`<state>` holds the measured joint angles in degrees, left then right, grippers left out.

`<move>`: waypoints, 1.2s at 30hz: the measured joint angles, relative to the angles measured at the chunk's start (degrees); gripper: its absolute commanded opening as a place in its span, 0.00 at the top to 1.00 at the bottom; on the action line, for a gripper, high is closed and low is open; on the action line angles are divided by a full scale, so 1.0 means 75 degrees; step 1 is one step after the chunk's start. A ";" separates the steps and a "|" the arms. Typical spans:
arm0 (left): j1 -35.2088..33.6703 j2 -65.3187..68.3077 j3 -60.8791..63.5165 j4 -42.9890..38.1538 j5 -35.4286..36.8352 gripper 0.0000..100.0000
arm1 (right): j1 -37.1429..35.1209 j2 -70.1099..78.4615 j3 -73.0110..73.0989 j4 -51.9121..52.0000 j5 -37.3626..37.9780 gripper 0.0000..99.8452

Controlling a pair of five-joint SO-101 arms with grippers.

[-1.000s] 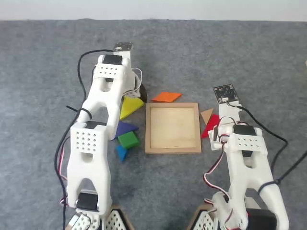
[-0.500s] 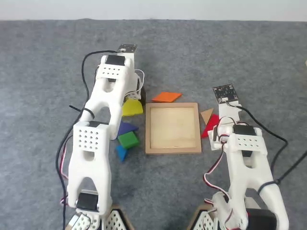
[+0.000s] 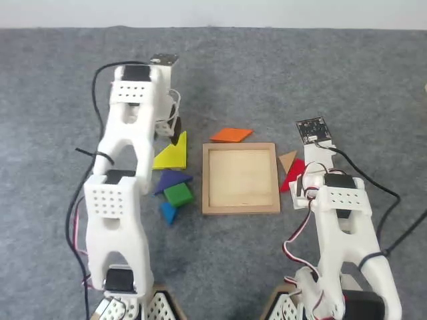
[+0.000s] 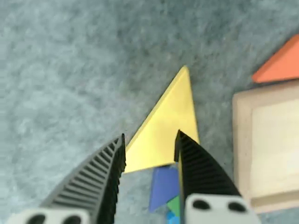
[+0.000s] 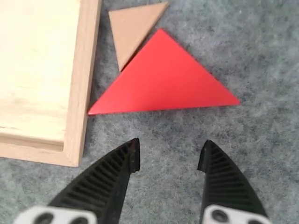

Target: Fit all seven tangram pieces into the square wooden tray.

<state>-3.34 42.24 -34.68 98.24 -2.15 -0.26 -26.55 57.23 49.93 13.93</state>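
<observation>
The square wooden tray (image 3: 240,200) lies with nothing in it between the two arms. My left gripper (image 4: 149,137) stands open just over the yellow triangle (image 4: 166,121), which lies flat on the carpet; this gripper's fingertips sit short of the triangle's (image 3: 171,155) far tip. An orange parallelogram (image 3: 231,135) lies behind the tray. Purple (image 3: 172,179), green (image 3: 179,194) and blue (image 3: 168,212) pieces cluster left of the tray. My right gripper (image 5: 170,149) is open with nothing in it, just short of the red triangle (image 5: 161,79) and the tan triangle (image 5: 131,25) beside the tray's wall (image 5: 79,84).
Grey carpet covers the table (image 3: 347,80). The right arm's body (image 3: 341,220) rises at the tray's right, and its cable (image 3: 380,187) loops out toward the right edge. The left arm's long white links (image 3: 123,167) stretch along the left of the pieces.
The left arm has swung to the left and away from the tray, uncovering the yellow triangle, which now lies slightly further left. The right arm has not moved.
</observation>
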 measured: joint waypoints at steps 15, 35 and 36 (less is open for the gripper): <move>0.0141 0.0188 0.1418 -0.0832 -0.1629 0.70 | 0.0000 0.0000 0.0000 0.0000 0.0000 0.78; 0.0352 0.0539 0.1125 -0.0797 -0.1723 0.91 | 0.0000 0.0000 0.0000 0.0000 0.0000 0.78; 0.0363 0.0539 0.1055 -0.0727 -0.1723 0.91 | 0.0000 0.0000 0.0000 0.0000 0.0000 0.78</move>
<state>-0.62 46.29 -26.77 92.79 -15.08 -0.26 -26.55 57.23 49.93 13.93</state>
